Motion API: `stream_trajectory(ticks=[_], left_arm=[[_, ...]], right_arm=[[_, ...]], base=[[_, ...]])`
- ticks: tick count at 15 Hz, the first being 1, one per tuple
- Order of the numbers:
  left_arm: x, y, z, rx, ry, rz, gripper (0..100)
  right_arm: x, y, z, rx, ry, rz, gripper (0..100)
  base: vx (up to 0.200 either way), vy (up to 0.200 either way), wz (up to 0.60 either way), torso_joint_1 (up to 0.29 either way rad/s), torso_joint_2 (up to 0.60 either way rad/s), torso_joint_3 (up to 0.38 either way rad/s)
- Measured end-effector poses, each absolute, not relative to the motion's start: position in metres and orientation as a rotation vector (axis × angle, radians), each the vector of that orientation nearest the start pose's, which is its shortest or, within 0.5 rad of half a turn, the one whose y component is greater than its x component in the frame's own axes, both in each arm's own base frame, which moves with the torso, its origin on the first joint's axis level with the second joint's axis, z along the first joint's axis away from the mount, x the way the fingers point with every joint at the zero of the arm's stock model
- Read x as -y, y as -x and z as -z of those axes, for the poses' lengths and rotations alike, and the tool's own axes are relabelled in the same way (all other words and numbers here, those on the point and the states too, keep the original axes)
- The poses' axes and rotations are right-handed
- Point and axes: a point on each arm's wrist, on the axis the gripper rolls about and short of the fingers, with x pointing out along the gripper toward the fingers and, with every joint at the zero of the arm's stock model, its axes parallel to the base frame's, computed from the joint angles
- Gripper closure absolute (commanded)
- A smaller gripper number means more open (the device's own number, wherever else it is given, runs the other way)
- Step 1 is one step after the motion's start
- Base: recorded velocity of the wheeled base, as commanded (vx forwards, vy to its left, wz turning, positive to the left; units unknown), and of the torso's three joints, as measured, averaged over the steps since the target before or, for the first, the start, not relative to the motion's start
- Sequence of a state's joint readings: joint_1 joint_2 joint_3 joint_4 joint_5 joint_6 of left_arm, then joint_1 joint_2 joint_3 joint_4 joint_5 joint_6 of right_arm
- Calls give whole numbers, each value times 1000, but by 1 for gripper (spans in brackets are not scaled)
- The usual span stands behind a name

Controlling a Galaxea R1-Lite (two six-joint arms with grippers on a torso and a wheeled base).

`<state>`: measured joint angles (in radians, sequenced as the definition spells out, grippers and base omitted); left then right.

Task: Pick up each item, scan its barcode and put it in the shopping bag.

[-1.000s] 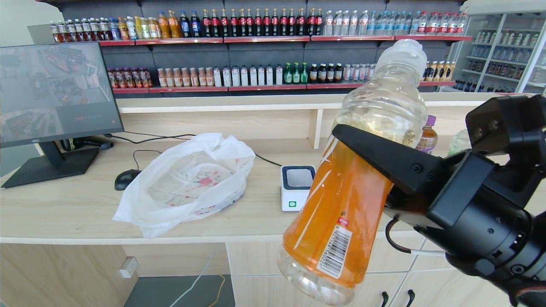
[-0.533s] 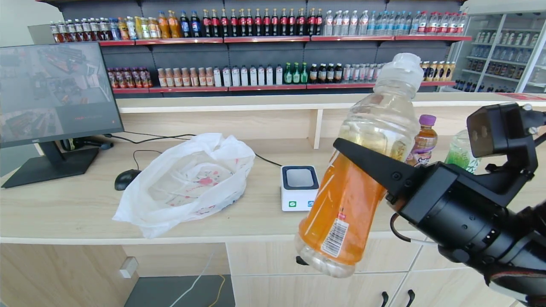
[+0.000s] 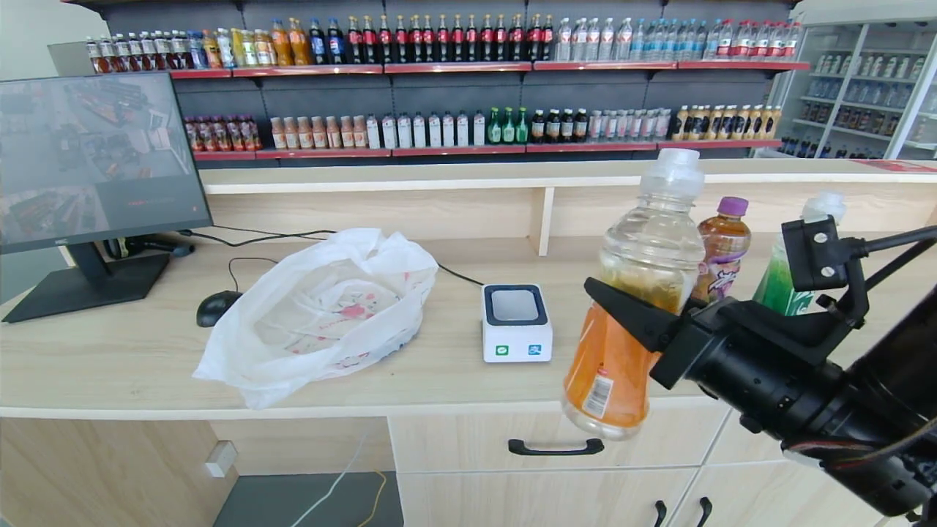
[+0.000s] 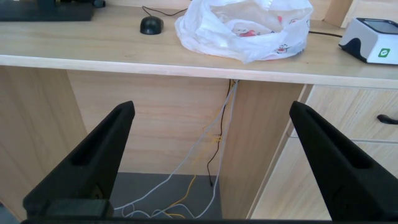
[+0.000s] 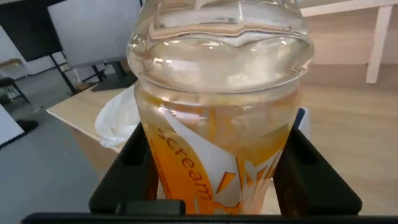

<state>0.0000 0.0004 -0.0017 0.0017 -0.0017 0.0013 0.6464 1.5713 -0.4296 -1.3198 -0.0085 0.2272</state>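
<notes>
Tilted orange drink bottle being gripped by right end effector in the air right of the scanner, shopping bag lying open on the worktop, left end effector hanging spread wide, empty.

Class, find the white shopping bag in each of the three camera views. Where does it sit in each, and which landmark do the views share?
Head view: the shopping bag lies on the counter, between the mouse and the scanner.
Left wrist view: the shopping bag lies near the counter's front edge, again between mouse and scanner.
Right wrist view: the shopping bag is partly hidden behind the orange bottle.
Shared landmark: the wooden counter.
</notes>
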Motion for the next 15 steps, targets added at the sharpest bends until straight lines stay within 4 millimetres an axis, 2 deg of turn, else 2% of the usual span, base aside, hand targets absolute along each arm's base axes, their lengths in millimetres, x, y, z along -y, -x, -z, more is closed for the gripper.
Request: stream_trajectory(ticks=[2,6,10,15], left_arm=[[0,23,-76,0,-2,2,0],[0,23,-76,-1,-2,2,0],[0,23,-76,-1,-2,2,0],[0,23,-76,-1,-2,2,0]], right_arm=[[-135,-205,-189,135,-150,-586,100],[-119,-215,-188,178,26,-456,100],[-110,-205,-189,183,45,-319,100],[-101,-200,-187,174,42,-278,100]], base=[[0,0,0,0,0,0],[0,0,0,0,0,0],[0,0,0,0,0,0],[0,0,0,0,0,0]])
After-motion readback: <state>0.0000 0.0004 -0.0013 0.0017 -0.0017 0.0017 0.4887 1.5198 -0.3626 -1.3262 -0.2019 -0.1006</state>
